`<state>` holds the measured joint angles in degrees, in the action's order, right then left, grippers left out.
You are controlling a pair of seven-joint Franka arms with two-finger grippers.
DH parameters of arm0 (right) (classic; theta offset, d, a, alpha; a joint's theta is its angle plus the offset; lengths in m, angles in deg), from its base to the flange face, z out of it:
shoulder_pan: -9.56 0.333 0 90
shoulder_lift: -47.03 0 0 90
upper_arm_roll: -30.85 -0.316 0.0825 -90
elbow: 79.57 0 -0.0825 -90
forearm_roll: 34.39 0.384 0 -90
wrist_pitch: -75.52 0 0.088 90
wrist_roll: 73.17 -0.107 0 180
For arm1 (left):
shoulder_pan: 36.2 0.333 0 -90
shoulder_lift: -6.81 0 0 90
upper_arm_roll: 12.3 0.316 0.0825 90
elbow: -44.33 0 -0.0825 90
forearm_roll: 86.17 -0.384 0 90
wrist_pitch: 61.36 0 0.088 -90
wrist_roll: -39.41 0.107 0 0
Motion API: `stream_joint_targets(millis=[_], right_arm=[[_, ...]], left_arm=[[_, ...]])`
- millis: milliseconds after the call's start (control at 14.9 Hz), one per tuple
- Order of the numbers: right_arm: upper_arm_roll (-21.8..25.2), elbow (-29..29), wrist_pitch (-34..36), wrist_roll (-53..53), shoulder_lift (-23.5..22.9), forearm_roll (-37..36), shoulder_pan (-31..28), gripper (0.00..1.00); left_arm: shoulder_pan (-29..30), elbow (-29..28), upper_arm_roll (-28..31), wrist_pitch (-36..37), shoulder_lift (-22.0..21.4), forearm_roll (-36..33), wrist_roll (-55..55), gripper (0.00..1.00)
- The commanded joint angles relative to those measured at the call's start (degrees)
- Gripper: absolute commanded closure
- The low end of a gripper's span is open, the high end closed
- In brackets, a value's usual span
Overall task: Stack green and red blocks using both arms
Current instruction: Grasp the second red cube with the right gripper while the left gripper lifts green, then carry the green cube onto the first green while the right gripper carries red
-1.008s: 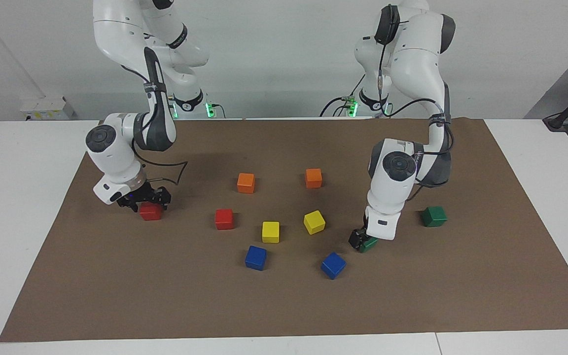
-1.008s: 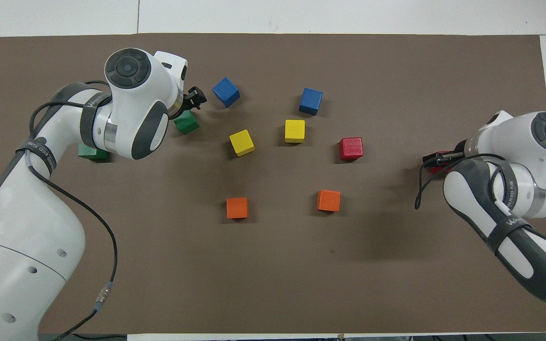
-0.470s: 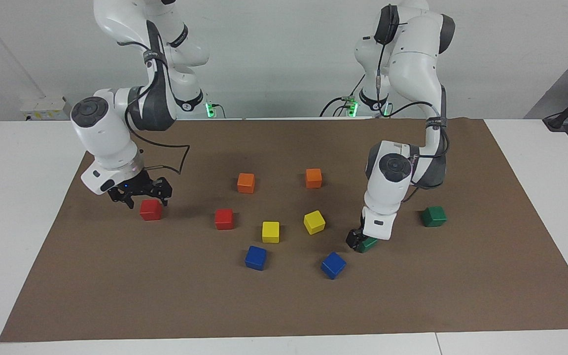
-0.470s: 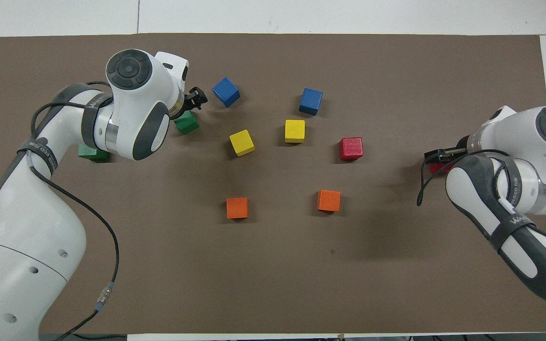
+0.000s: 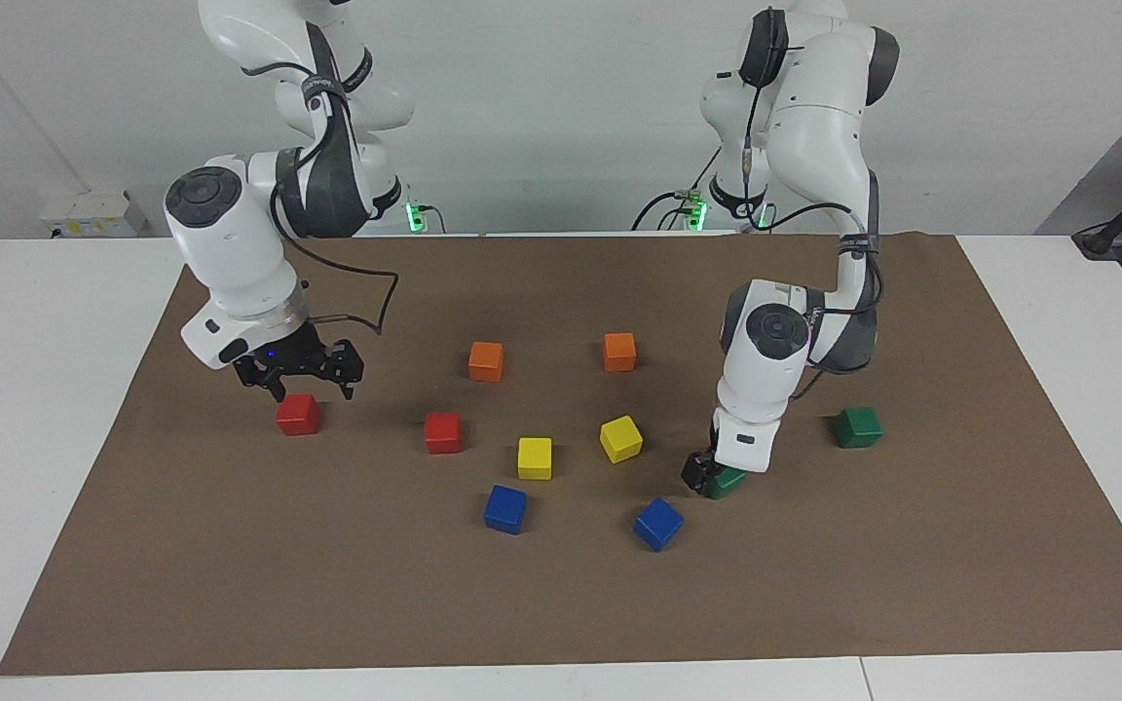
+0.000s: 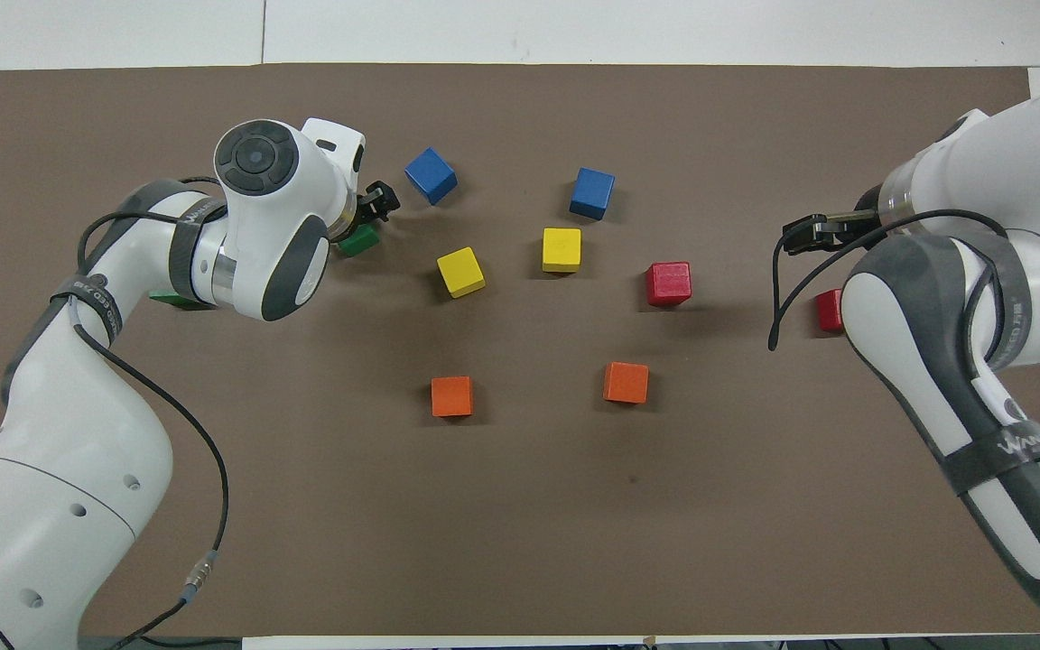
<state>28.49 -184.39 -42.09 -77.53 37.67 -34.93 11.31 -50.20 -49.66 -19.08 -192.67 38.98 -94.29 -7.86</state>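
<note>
Ten blocks are scattered on the brown mat (image 6: 520, 506). A green block (image 6: 359, 240) is partly covered by the left tool (image 6: 379, 200).

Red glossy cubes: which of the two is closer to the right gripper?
The red glossy cube at the right arm's end of the table; the open right gripper is high up and off to one side of it. The other red cube, beside the yellow cubes, has nothing above it.
</note>
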Motion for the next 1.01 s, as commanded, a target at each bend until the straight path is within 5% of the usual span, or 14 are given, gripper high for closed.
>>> stream_joint_targets(millis=[0, 134, 202, 269, 470, 941], right_arm=[[-0.3, -0.3, 1.0, 1.3, 0.8, 0.8, -1.0, 0.00], [-0.3, -0.2, 1.2, 1.0, 0.8, 0.8, -0.4, 0.00], [-0.3, 0.3, 1.4, 0.8, 0.6, 0.7, 0.3, 0.00], [-0.4, 0.9, 1.8, 0.6, 0.1, 0.6, 1.1, 0.00], [-0.3, 5.4, 4.0, 0.3, -2.6, -0.3, 3.5, 0.00], [-0.3, 13.1, 4.6, -8.6, -10.9, -1.2, 12.7, 0.00]], left_arm=[[-0.8, -3.4, 0.8, -1.6, -2.4, -0.7, -1.6, 0.06], [-0.8, -3.0, 0.8, -0.8, -2.4, -0.7, -1.9, 0.53], [-0.8, -2.7, 0.8, 0.3, -2.5, -0.7, -1.8, 0.84], [-0.6, -1.4, 0.8, 3.1, -2.4, -0.7, -1.7, 1.00], [0.0, 4.9, 0.7, 14.1, -2.3, -1.0, -0.7, 1.00], [9.9, -2.5, 0.3, 20.9, -15.0, 5.0, 23.9, 1.00]])
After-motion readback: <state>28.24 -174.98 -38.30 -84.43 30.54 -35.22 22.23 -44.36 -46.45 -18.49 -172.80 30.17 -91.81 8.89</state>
